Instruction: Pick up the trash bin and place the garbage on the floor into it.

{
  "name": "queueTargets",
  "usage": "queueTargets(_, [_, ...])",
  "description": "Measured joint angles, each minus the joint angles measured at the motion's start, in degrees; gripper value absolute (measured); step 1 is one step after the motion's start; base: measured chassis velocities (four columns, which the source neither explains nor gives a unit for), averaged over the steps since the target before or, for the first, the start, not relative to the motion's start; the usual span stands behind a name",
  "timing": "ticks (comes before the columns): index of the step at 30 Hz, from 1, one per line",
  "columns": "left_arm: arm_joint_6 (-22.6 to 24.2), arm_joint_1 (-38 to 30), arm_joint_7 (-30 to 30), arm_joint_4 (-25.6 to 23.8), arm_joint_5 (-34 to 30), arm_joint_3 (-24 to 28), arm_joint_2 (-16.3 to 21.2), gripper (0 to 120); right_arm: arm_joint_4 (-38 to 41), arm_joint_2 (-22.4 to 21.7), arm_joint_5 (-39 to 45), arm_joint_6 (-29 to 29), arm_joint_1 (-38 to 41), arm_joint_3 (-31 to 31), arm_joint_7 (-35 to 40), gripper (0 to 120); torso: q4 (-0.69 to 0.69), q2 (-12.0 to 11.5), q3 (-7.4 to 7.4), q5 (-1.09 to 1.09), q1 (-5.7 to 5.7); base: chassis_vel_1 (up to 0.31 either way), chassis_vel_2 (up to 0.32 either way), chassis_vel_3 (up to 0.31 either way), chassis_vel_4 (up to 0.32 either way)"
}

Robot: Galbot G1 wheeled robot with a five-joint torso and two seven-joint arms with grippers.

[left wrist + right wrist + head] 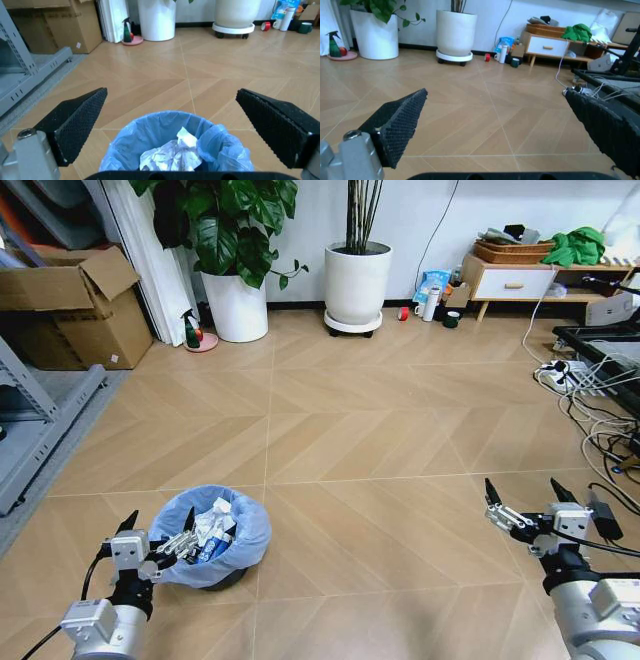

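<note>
The trash bin (pixel 212 535), a small dark bin lined with a crinkly light-blue bag, stands on the tan chevron floor (pixel 380 420) at the near left. Garbage (pixel 212 530) lies inside it: crumpled white paper and a blue-white packet. My left gripper (pixel 158 525) is open just on the near side of the bin, one fingertip over its rim. In the left wrist view the bin (pixel 220 150) and the garbage (pixel 172 155) sit below the open left gripper (pixel 171 92). My right gripper (pixel 523 488) is open at the near right over bare floor (pixel 485 112).
Two large white plant pots (pixel 356 283) stand at the back wall, with a cardboard box (pixel 75 305) and a grey metal rack (pixel 40 430) on the left. Cables and a power strip (pixel 580 380) run along the right. A low cabinet (pixel 515 280) has bottles and mugs beside it.
</note>
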Motion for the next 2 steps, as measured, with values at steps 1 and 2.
queueTargets(1, [0.0, 0.0, 0.0, 0.0, 0.0, 0.0, 0.0, 100, 0.0, 0.0, 0.0, 0.0, 0.0, 0.0, 0.0, 100, 0.00, 0.0, 0.00, 0.00, 0.00, 0.000, 0.000, 0.000, 0.000])
queueTargets(2, [0.0, 0.0, 0.0, 0.0, 0.0, 0.0, 0.0, 100, 0.0, 0.0, 0.0, 0.0, 0.0, 0.0, 0.0, 100, 0.00, 0.0, 0.00, 0.00, 0.00, 0.000, 0.000, 0.000, 0.000])
